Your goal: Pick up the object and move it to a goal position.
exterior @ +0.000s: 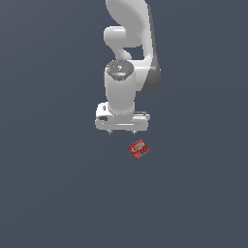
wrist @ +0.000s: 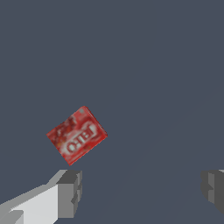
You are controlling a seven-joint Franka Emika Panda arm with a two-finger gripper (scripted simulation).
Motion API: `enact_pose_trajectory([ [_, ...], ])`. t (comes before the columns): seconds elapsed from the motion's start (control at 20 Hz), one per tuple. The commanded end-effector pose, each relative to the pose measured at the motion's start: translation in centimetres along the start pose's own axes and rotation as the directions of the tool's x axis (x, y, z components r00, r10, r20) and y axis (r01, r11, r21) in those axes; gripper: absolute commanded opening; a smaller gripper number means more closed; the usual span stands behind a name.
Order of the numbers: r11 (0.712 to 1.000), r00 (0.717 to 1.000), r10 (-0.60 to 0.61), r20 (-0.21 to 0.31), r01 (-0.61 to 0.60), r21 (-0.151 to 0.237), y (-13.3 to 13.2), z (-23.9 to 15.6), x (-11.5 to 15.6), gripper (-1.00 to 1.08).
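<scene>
Gripper (exterior: 121, 131) hangs with fingers (wrist: 70, 192) wide apart, nothing between them. Red box (exterior: 138, 149) lies flat on grey floor (exterior: 48, 193), rotated, just off to exterior view's right of gripper. Judged step: pre-grasp approach. Next: centre over box, align yaw, descend, close.

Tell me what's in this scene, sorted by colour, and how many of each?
Red: 1, the small flat box with white label print.
White: 1, the robot arm with its gripper, jaws apart, nothing between them.
Total: 2
</scene>
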State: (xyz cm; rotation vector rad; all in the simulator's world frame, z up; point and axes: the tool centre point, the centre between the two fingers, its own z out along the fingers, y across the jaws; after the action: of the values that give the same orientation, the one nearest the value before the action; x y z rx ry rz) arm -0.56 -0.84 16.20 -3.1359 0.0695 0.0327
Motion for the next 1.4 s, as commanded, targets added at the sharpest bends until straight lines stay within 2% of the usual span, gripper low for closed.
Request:
enact_pose_trajectory([
  [0.0, 1.000, 1.000, 0.000, 0.000, 0.000, 0.000, 0.0, 0.0, 0.0, 1.00],
  [0.4, 0.999, 1.000, -0.026, -0.007, 0.026, -0.028, 1.7, 0.0, 0.5, 1.00],
  [0.75, 0.999, 1.000, -0.023, -0.007, 0.023, -0.028, 1.7, 0.1, 0.5, 1.00],
  [1.35, 0.993, 0.993, 0.117, -0.011, -0.117, -0.019, 0.1, 1.5, 0.7, 1.00],
])
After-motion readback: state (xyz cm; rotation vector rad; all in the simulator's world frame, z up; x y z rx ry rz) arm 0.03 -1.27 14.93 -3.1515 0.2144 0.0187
